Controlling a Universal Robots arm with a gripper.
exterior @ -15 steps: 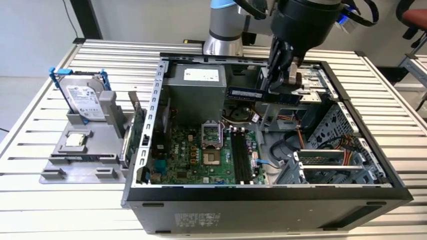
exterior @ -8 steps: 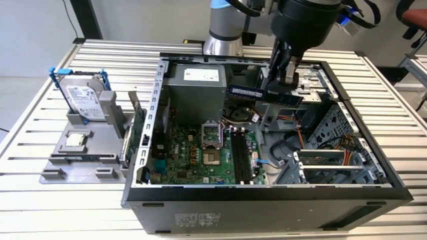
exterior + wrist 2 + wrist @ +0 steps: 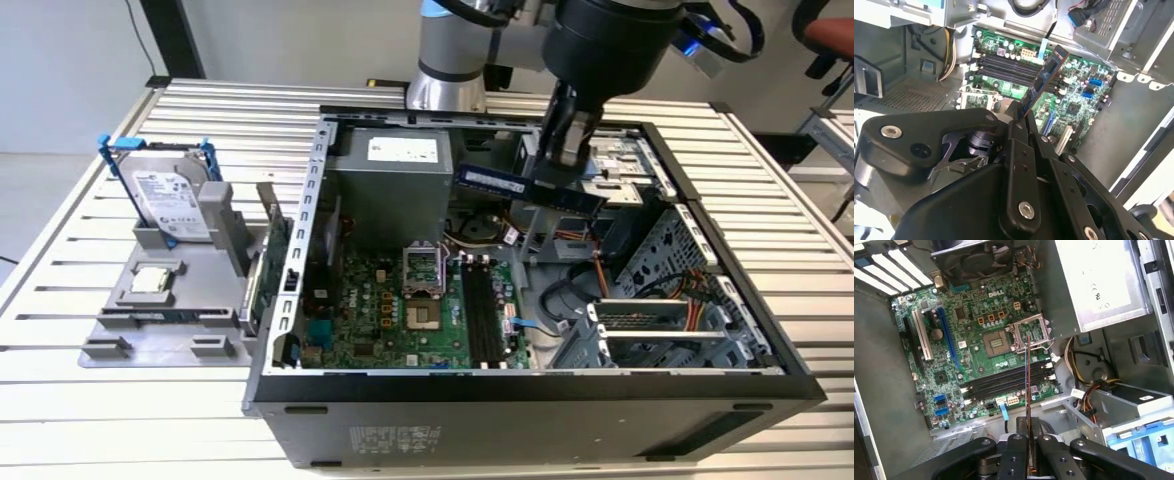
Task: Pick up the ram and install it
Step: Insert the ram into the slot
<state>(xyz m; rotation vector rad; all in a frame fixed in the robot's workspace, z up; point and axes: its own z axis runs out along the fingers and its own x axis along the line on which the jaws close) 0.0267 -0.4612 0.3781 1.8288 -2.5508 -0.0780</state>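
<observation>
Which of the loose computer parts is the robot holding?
The ram, clamped in the gripper above the case; the hard drive and wider card stand outside it.

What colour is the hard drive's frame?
The frame is blue, clearest in the exterior view.

Bits we can't see
Long thin dark-blue ram stick (image 3: pixel 1027 385): its held end's buried between black metal fingers (image 3: pixel 1015 460).

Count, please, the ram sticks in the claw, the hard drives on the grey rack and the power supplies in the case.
ram: 1, held in the claw
hard drive: 1, on the grey rack
power supply: 1, in the case
Total: 3
</observation>
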